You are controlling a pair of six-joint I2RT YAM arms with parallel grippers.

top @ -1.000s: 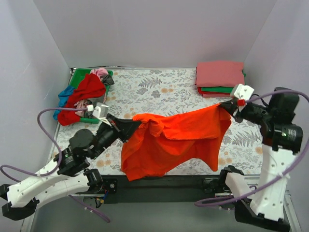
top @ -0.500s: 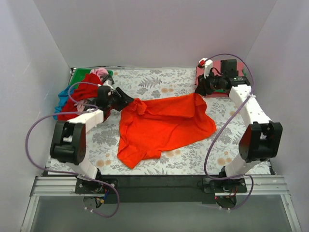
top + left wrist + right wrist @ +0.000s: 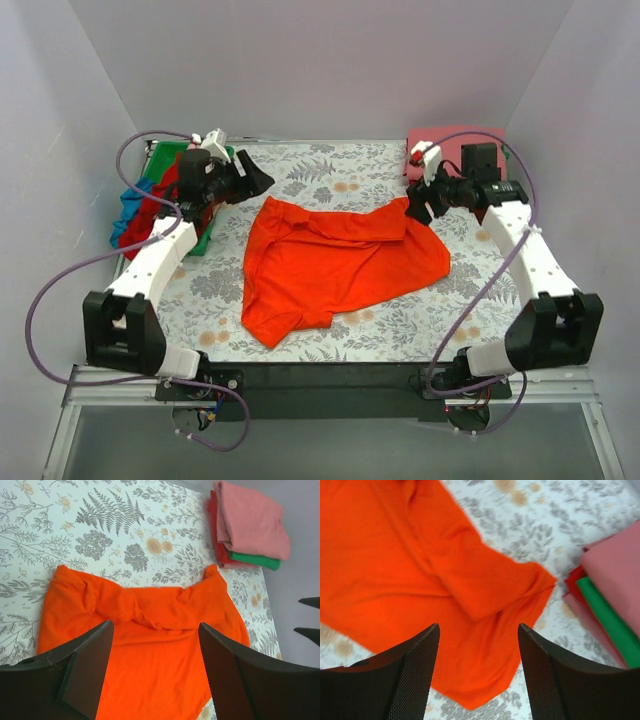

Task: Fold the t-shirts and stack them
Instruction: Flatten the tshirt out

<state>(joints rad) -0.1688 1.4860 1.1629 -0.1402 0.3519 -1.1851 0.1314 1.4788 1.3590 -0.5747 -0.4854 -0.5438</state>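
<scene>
Pale walls close in a table spread with a grey floral table cloth (image 3: 330,170), seen from above. You have the orange-red t-shirt (image 3: 335,265) lying loose and rumpled in the middle of it, unfolded, one sleeve reaching towards the far right. Your left gripper (image 3: 260,180) hangs off the shirt's far left corner, apart from the cloth. Your right gripper (image 3: 415,210) sits over the shirt's far right corner. A heap of unfolded shirts (image 3: 148,208), red, blue, pink and grey, lies in a green basket at the far left edge. A folded stack (image 3: 445,150) rests in the far right corner, partly behind your right arm.

From the left wrist, your left gripper (image 3: 154,629) has its fingers spread wide with nothing between them. The orange-red t-shirt (image 3: 150,610) lies flat below. Beyond it the folded stack (image 3: 250,525) shows coral pink on top, then green and red.

From the right wrist, your right gripper (image 3: 477,627) is likewise spread and empty above the orange-red t-shirt (image 3: 395,555). The folded stack (image 3: 615,580) lies just beside the shirt's corner.
</scene>
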